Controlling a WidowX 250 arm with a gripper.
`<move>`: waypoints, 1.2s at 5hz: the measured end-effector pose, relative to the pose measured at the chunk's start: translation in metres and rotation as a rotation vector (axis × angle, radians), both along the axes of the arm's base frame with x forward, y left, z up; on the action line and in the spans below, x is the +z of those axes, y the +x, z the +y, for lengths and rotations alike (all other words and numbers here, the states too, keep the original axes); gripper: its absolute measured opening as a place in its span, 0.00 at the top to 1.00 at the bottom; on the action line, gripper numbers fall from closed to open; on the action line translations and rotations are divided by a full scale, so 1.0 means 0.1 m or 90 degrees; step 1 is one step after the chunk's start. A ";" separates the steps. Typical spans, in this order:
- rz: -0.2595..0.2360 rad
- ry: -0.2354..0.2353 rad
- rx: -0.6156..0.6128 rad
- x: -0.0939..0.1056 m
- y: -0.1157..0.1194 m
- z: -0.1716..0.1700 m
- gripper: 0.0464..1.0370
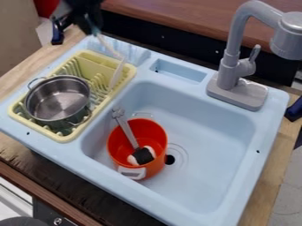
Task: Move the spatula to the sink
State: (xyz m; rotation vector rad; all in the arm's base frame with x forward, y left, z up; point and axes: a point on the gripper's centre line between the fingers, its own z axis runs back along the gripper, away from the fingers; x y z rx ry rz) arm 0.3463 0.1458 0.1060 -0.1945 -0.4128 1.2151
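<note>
Smooth blue plastic sink [106,185], round orange pot [154,167] inside, ribbed yellow rack [94,60], my pincer [92,30] clamped on slim spatula [116,76]

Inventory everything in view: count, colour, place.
Spatula: 1, pale, over rack's right side
Dish rack: 1, yellow, on sink's left
Metal pot: 1, silver, in rack
Bucket: 1, orange, in basin
Utensil: 1, grey, leaning in bucket
Small item: 1, black-and-white, in bucket
Sink: 1, light blue, on counter
Faucet: 1, grey, sink's back right
Counter: 1, wooden, under sink
Tabletop: 1, brown, behind sink
Red object: 1, red, top left
End effector: 1, black, top left, holding spatula
</note>
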 end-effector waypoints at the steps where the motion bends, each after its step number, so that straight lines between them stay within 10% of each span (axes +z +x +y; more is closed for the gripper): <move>1: 0.038 -0.052 -0.028 -0.03 0.02 -0.43 0.81; 2: 0.036 -0.069 -0.007 0.08 -0.03 -0.47 0.81; 6: 0.061 -0.030 0.084 -0.50 -0.37 -1.23 0.81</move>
